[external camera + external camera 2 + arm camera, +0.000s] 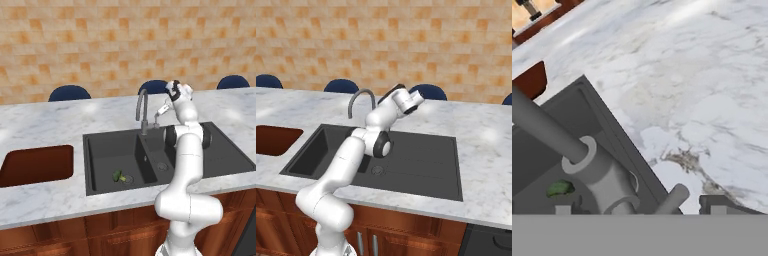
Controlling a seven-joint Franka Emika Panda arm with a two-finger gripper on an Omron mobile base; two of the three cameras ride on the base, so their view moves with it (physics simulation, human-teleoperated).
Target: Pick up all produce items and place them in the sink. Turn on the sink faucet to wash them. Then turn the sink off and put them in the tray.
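A tiny green broccoli piece [119, 176] lies on the floor of the sink's [100, 150] wide left basin, beside the round drain; the hand view catches it as a green lump [559, 188]. The grey gooseneck faucet [142, 107] rises at the sink's back rim. My gripper [159, 113] hovers just right of the faucet's base, open. In the hand view the faucet base [607, 180] and its small lever [673, 198] sit between the two fingertips [719, 205]. At the far left the reddish-brown tray [35, 164] is set into the counter.
White marble counter [60, 120] surrounds the sink. Several navy chair backs [69, 92] stand behind the counter's far edge, in front of a tan brick wall. My arm reaches over the narrower right basin [416, 160].
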